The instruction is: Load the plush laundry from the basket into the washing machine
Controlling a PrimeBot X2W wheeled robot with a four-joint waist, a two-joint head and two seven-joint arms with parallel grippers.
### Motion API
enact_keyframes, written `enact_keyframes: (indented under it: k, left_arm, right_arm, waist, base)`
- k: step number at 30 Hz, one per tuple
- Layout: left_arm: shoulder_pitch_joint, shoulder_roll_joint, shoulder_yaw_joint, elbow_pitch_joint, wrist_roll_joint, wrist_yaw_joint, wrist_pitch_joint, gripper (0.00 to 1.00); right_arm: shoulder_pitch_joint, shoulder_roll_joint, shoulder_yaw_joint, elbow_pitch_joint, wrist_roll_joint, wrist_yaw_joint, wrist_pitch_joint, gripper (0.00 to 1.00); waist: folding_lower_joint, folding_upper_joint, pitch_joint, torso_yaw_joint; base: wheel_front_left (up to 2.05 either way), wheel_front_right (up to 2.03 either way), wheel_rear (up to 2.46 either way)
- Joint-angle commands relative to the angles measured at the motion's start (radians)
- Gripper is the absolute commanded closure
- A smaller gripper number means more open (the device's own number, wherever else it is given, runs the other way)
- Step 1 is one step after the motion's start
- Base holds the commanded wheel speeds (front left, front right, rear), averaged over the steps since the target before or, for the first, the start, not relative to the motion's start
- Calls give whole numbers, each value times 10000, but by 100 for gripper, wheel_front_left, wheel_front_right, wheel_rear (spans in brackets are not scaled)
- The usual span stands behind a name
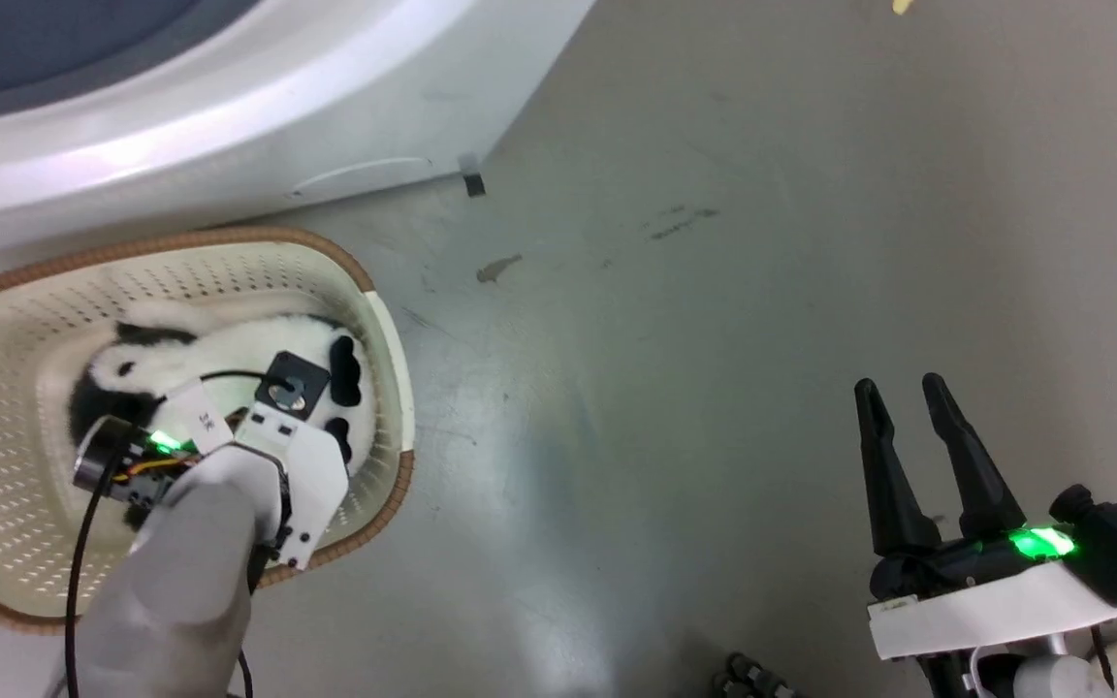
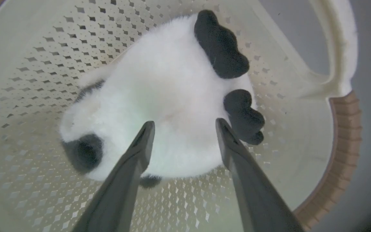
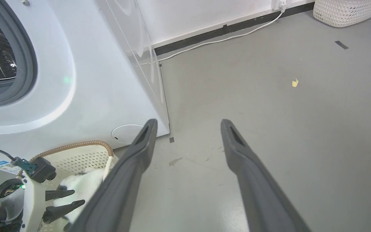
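Left jaws spread wide, tips over plush laundry (image 2: pixel 172 96) lying in basket (image 2: pixel 346 145), contact unclear; right jaws spread, empty.

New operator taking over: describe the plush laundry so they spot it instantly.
Start at the white washing machine; on the grey floor just before it sits the cream basket with a brown rim. Inside it, below the left gripper's open fingers, lies the plush laundry: soft white fur with black patches, unlike the hard perforated plastic around it.
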Motion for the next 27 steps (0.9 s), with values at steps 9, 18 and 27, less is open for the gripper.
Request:
enact_keyframes:
  k: [9, 18, 27]
  left_arm:
    - [-1016, 367, -239, 1227, -260, 269, 246, 0]
    - [-1589, 621, -362, 2232, -695, 288, 273, 100]
    - [-1142, 647, -25, 2733, -1641, 560, -1456, 100]
  right_arm:
    - [-207, -7, 8, -139, 549, -6, -285, 0]
    - [-312, -8, 286, -133, 1085, -7, -473, 0]
    - [-882, -8, 389, 119, 766, -7, -617, 0]
  waist:
    - [0, -1, 868, -434]
    - [0, -1, 1516, -822]
    - [0, -1, 594, -1309]
  base:
    - [0, 0, 0]
    - [0, 0, 0]
    - [0, 0, 0]
